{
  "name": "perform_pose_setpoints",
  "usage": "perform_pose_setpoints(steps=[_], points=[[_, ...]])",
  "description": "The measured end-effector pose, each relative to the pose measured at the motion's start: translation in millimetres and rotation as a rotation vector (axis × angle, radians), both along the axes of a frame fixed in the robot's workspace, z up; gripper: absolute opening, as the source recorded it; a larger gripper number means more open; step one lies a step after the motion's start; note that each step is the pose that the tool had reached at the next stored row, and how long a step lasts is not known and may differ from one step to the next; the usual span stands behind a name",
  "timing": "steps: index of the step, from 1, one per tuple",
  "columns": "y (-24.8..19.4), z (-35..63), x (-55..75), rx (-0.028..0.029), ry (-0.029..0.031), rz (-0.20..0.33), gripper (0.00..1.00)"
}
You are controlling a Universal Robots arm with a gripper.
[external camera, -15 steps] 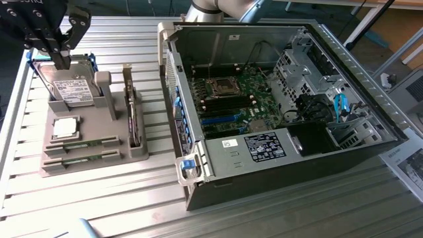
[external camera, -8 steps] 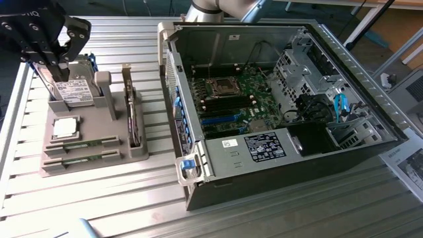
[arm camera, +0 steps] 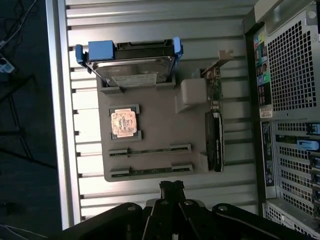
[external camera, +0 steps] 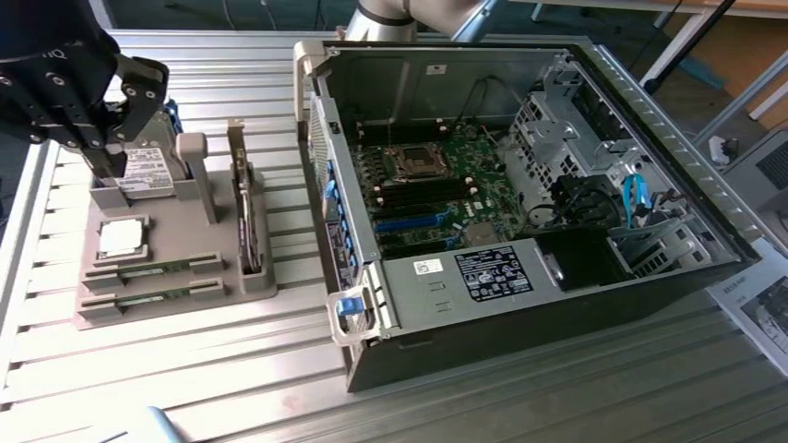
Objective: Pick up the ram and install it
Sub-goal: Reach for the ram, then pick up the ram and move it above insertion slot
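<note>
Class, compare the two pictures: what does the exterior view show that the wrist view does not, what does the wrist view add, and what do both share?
Exterior view alone: the inside of the open case, with motherboard and blue cable. Wrist view alone: a fuller look at that case's perforated back panel. Both: the grey holder with hard drive, processor chip, two ram sticks and expansion card, plus the shut gripper.

Hard glare bleaches the slatted metal table (external camera: 185,369) white around the grey parts tray (external camera: 185,242) in the exterior view, while the inside of the open computer case (external camera: 407,78) lies in shade. In the wrist view the processor chip (arm camera: 123,122) glints warmly, the gripper (arm camera: 172,186) is a black unlit shape, and the floor (arm camera: 25,125) is dim.
</note>
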State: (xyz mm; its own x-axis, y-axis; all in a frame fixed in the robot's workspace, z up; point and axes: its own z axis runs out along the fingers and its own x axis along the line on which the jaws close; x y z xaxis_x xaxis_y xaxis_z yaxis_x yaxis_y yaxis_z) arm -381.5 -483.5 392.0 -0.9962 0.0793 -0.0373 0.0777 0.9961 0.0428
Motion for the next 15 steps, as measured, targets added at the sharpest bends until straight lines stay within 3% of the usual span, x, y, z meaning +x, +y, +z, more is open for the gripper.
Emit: perform_pose_setpoints(steps=[2, 15], points=[[-3.5, 0.0, 0.0, 0.0, 0.0001, 0.0, 0.1], [-3.8, 0.0, 0.0, 0.0, 0.0, 0.0, 0.1]])
